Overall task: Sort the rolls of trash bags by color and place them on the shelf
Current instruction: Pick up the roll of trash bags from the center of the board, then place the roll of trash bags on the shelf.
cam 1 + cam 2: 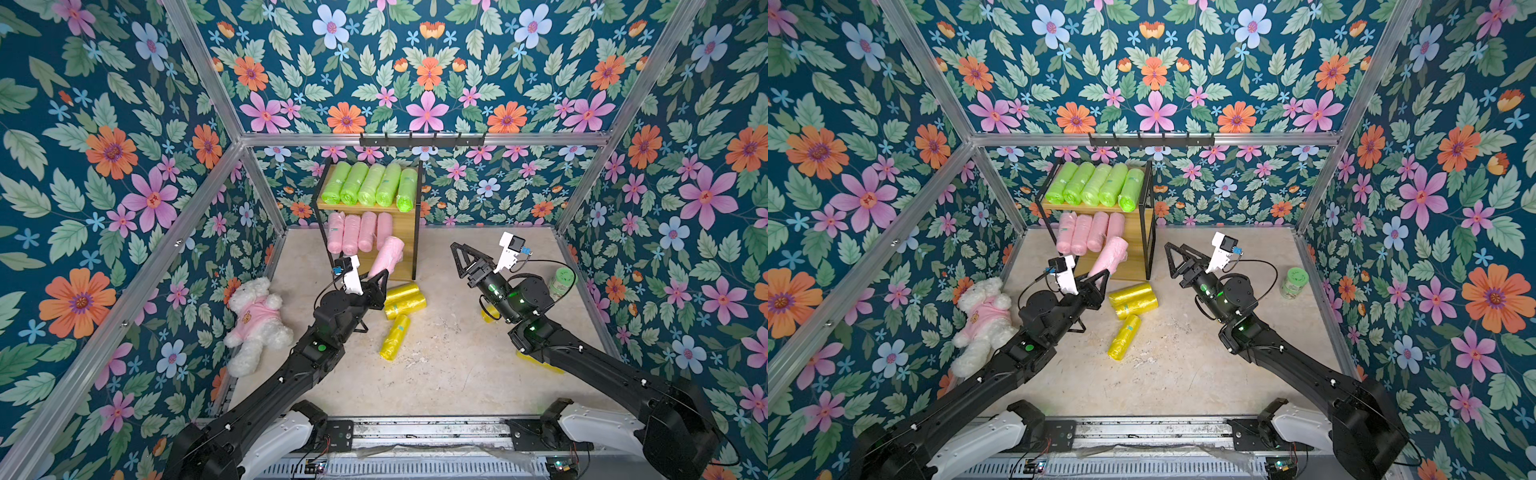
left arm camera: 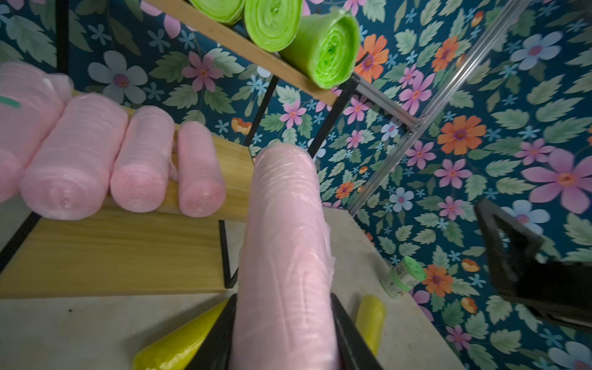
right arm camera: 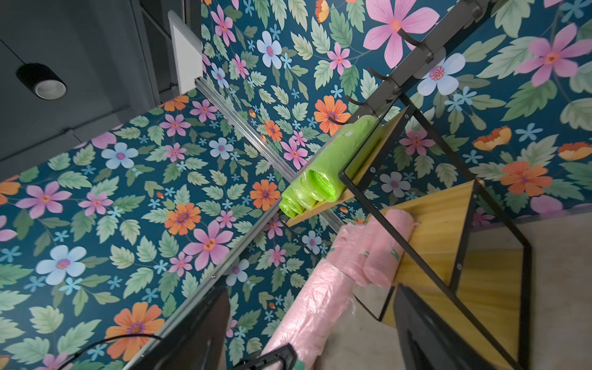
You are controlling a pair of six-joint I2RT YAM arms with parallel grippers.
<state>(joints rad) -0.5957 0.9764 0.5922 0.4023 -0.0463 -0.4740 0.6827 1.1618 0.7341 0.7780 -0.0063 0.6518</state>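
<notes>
Four pink rolls (image 1: 359, 232) on shelf (image 1: 405, 239), middle board; fifth roll (image 1: 390, 253) tilted, why? (KL)
Left gripper (image 1: 383, 277) clamps its near end, aiming far end at the right-hand gap. Right gripper (image 1: 457, 254) wide, empty (RM)

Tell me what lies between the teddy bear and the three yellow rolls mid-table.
The left arm stretches between the teddy bear and the three yellow rolls, its left gripper clamping a pink roll; both top views show it.
</notes>
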